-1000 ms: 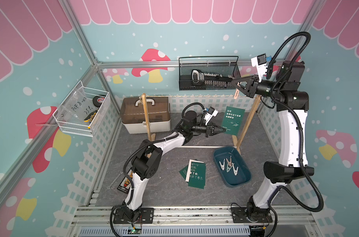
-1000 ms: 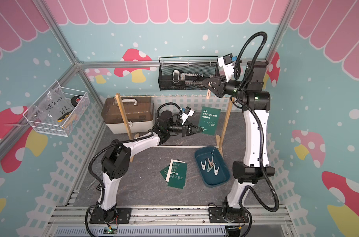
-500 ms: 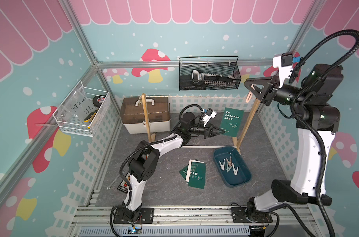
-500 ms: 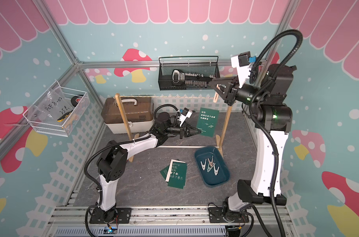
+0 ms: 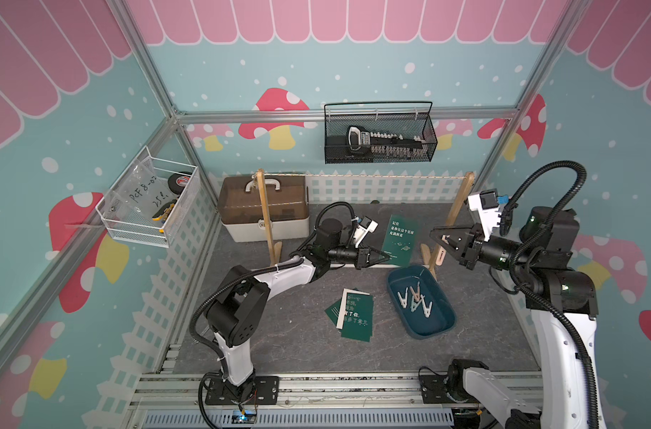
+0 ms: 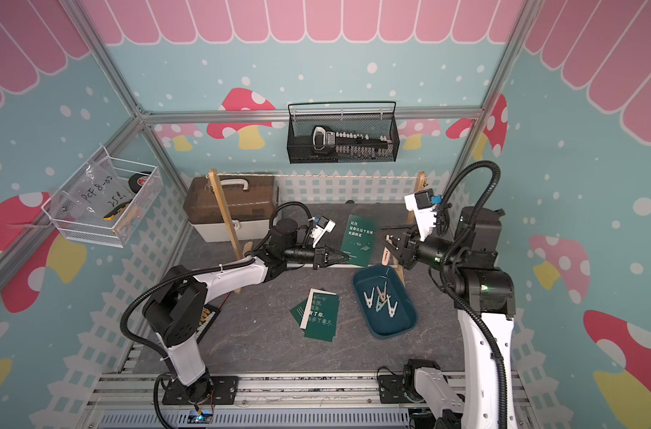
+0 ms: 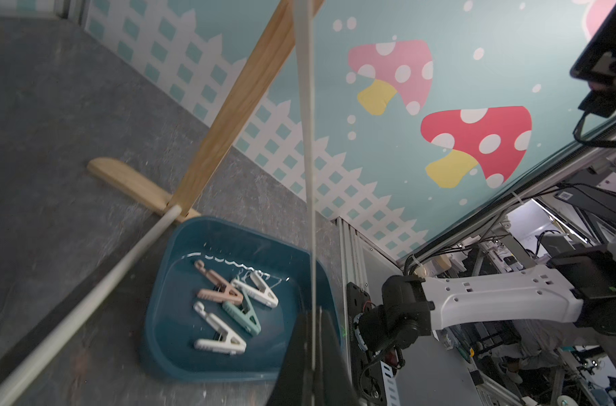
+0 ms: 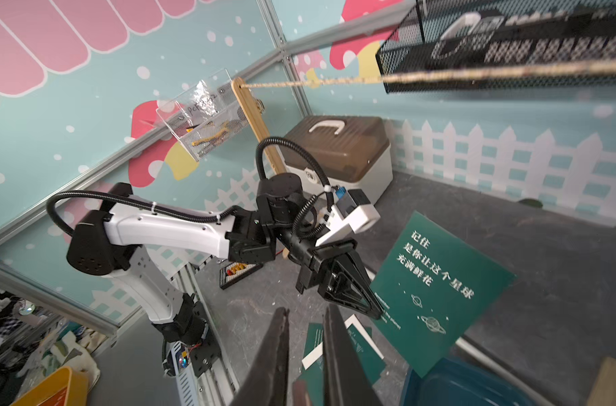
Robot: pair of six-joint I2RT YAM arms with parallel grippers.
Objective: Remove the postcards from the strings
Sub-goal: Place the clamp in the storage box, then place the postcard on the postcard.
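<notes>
Rack: beige twisted cord (image 5: 353,175) spans two light wooden posts (image 5: 264,219). A dark blue plastic tray (image 5: 437,328) lies beside the green-and-white postcard stack (image 5: 355,319) on the grey floor (image 5: 279,334). Left gripper (image 5: 386,257) pinches an upright dark green postcard (image 5: 400,237) by its lower edge. Right gripper (image 5: 433,233) is clamped on a peach clothespin (image 5: 442,256) near the right post.

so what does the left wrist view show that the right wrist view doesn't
Only left wrist: the clothespins lying in the blue tray, and the postcard edge-on in the left fingers. Only right wrist: the string, the postcard's printed face, the toolbox. Both: the held postcard and the blue tray.
</notes>
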